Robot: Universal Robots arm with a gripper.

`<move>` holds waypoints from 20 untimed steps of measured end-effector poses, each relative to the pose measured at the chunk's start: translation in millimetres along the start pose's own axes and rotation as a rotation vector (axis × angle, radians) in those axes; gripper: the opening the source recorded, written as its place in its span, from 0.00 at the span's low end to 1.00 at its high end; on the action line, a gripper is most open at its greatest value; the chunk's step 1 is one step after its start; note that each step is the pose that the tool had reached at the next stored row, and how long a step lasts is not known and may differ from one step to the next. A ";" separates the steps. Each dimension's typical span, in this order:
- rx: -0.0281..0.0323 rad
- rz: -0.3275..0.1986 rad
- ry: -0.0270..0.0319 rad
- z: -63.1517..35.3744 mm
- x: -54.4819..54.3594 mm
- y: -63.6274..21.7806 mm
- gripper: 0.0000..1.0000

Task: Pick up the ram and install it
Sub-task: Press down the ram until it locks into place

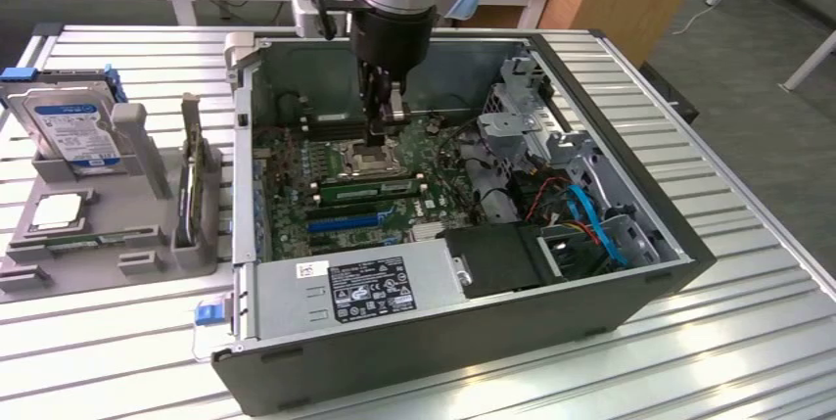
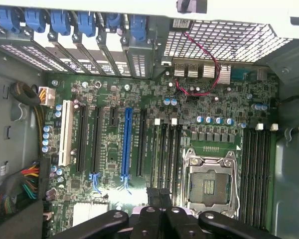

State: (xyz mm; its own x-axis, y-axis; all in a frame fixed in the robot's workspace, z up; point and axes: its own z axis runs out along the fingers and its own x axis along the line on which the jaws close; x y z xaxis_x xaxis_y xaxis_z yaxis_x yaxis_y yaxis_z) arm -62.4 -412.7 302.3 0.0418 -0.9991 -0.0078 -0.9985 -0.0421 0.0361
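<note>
While your gripper (image 1: 383, 132) hangs inside the computer case (image 1: 432, 342), above the motherboard (image 2: 224, 104) and close to the bare processor socket (image 2: 209, 185), its fingers (image 2: 152, 200) sit drawn nearly together: a narrow set. The wrist view gives no green edge between them, so you cannot say a board is pinched there; read it as gripping nothing, with some doubt. The ram (image 1: 89, 240), as best it reads, is a long thin green stick lying in the grey fixture (image 1: 137, 146) outside the case, at the exterior view's left. It sits just on the camera's side of the square processor chip (image 1: 59, 210) and near the blue-labelled hard drive (image 1: 72, 131). It is well apart from the gripper, with the case wall between them. The memory slots (image 2: 167, 149) beside the socket hold at least one green ram stick, with white latches at their ends. One caution: the exterior view shows a green strip (image 1: 372, 186) along that bank of slots; it is a seated stick, not bare board. Progress, as a judgement: if the fixture stick is your part, the pick-up is not done and the whole install is left, and the tool is over the install site, not the part. Whether the seated stick in the case changes that count, these views do not settle.
</note>
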 end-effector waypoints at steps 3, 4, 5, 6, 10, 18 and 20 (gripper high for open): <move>0.0003 -0.001 -0.0043 -0.3 0.6 -12.8 0.11; 0.0003 -0.001 -0.0050 -0.4 0.8 -17.4 0.11; 0.0004 -0.001 -0.0057 -0.6 1.1 -21.9 0.11; 0.0004 -0.001 -0.0063 -0.8 1.3 -26.3 0.11; 0.0006 -0.002 -0.0068 2.4 1.7 -35.0 0.11; 0.0007 -0.002 -0.0069 17.0 2.0 -35.9 0.11; 0.0008 -0.002 -0.0069 20.7 2.2 -36.1 0.11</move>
State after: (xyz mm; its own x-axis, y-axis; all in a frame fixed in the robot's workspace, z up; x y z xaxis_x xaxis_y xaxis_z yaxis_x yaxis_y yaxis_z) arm -27.0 -413.2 280.3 0.0433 -0.9990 -0.0147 -0.9984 -0.0438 0.0354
